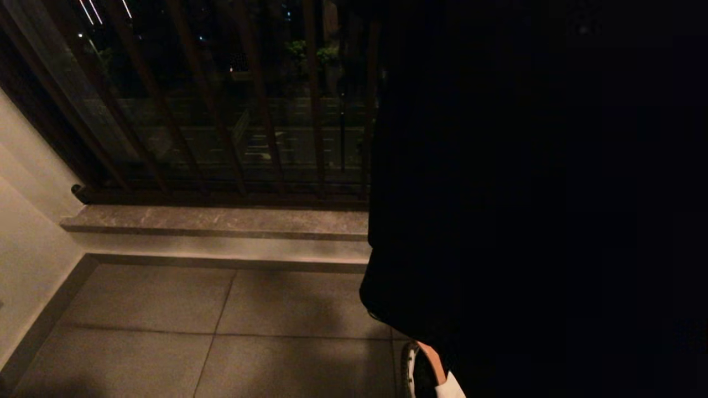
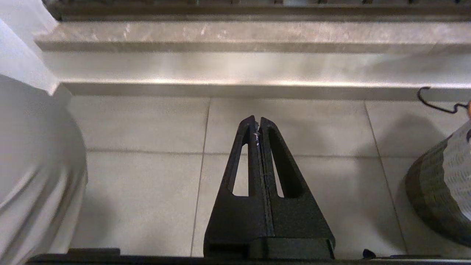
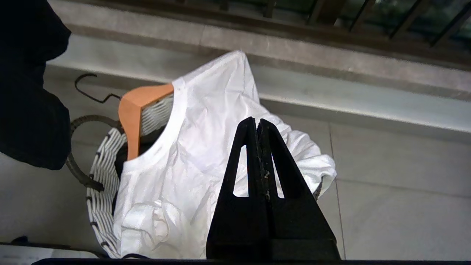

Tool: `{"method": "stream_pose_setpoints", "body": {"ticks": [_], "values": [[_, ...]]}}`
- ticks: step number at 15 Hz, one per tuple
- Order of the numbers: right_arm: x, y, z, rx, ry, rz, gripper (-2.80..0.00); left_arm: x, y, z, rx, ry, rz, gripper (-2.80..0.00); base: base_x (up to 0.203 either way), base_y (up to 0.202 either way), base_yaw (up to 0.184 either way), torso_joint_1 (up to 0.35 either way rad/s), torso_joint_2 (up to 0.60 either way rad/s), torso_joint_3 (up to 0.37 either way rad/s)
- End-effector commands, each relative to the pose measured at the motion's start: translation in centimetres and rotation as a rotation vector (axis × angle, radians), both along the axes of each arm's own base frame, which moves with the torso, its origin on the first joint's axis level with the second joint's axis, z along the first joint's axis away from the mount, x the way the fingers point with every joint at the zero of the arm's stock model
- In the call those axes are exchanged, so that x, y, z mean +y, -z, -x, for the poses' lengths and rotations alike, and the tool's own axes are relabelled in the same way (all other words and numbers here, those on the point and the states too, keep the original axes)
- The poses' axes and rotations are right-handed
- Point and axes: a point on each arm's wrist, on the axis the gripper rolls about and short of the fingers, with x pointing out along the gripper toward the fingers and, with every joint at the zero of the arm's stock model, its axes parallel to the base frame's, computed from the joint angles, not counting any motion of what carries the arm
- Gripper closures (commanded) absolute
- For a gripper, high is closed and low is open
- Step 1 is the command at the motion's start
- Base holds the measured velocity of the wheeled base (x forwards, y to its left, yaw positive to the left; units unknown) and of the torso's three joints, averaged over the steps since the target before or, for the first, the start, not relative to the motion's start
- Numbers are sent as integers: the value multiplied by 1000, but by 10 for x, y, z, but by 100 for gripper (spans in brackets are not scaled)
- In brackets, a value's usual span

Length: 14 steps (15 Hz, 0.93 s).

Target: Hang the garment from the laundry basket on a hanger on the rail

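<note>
Already on its hanger (image 3: 134,110), the garment (image 3: 191,154) (a white tee) sits bunched in the basket (image 3: 99,176) on the tiled floor (image 3: 397,206), near the stone ledge (image 3: 331,59) under the barred window. The wooden shoulder and dark wire hook (image 3: 86,90) stick up past the basket's rim; the head view catches only a sliver of rim, wood and white cloth at its lower edge, beside a large black cloth (image 1: 525,193) that hides the right half of that view. No rail shows anywhere.

The right end effector (image 3: 257,123) hangs above the tee with its fingers pressed together on nothing. The left end effector (image 2: 257,123) is likewise closed and empty over bare tile, with the basket off to one side.

The cloth looks light, soft and limp, so it would sag and could slip off if pinched alone. The stiff wooden bar by the hook seems the better hold, since it carries the shirt along and keeps the hook free for the rail.
</note>
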Motion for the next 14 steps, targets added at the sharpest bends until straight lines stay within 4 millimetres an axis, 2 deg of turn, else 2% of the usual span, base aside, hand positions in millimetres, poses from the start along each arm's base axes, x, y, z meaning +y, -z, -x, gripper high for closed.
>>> {"method": "stream_pose_setpoints", "body": {"ticks": [1, 14], "values": [[0, 0, 0, 0, 0, 1, 0, 0, 0, 0, 3, 0, 0, 0, 0, 0, 0, 3, 2, -197], [0, 0, 0, 2, 0, 5, 0, 0, 0, 0, 2, 0, 1, 0, 0, 0, 0, 3, 2, -198]]}}
